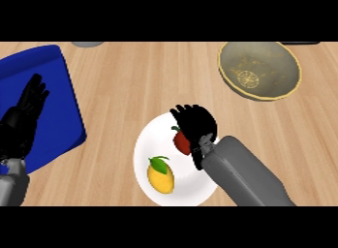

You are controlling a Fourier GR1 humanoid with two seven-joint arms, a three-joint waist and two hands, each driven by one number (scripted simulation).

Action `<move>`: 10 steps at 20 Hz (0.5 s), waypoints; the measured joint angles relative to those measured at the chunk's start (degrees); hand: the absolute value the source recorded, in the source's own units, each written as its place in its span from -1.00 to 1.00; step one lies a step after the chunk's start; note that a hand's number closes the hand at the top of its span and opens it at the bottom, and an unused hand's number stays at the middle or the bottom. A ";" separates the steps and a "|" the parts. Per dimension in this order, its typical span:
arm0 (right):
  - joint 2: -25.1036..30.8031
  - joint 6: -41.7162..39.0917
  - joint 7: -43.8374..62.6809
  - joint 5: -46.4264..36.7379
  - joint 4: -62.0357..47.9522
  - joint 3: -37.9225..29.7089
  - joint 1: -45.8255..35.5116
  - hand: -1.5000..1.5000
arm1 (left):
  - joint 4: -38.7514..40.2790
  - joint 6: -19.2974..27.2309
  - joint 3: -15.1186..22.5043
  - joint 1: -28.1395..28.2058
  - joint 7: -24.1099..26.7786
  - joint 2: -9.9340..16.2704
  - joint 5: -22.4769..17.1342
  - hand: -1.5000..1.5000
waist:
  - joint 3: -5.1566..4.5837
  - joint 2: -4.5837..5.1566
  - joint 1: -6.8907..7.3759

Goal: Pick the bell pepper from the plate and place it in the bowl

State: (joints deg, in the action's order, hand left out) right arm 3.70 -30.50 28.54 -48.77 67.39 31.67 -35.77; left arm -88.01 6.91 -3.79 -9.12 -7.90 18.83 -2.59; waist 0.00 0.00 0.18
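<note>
Grasp step, by the look of it, not yet the carry. Right hand (194, 125) down over the white plate (151, 140), fingers curled over the top of the red bell pepper (181, 141), apparently closing on it; thumb side hidden, so full enclosure not confirmed. Pepper at the plate's right half, partly covered by the fingers, seemingly on the plate rather than lifted, though hard to tell from straight above. Yellow fruit with a green leaf (161, 176) lower on the same plate, near the pepper but apart from it and from the hand. Brass-coloured bowl (260, 69) well apart, up and to the right of the plate, open side up, nothing visible inside. Left hand (30, 104) open, fingers straight, resting over the blue tray (60, 77) at the left, holding nothing. Next move, as a judgement: finish the close around the pepper, raise it straight up off the plate, then travel up and right across the wooden counter (143, 72) to a spot above the bowl before letting go. Care needed not to nudge the yellow fruit on the way up.
</note>
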 measured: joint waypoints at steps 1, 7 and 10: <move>-0.59 -0.27 -0.14 -0.68 -0.45 -0.60 -0.34 -1.00 | -0.15 -0.15 -0.09 0.26 0.04 -0.34 0.19 0.00 | 0.01 0.01 0.01; -2.67 0.64 -2.35 -1.42 -6.64 -2.41 -1.80 1.00 | -1.47 -0.36 -0.35 0.66 -0.42 -1.69 1.31 0.00 | -0.02 -0.05 0.20; -2.55 2.46 -4.76 -1.00 -9.71 -2.10 -3.71 1.00 | -0.55 -1.11 -1.06 -0.13 -0.26 -1.53 1.38 0.00 | -0.13 -0.28 0.22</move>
State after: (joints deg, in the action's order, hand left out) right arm 1.15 -28.05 23.78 -49.76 57.68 29.57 -39.48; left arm -88.56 5.80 -4.85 -9.25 -8.15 17.31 -1.22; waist -0.13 -0.28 0.40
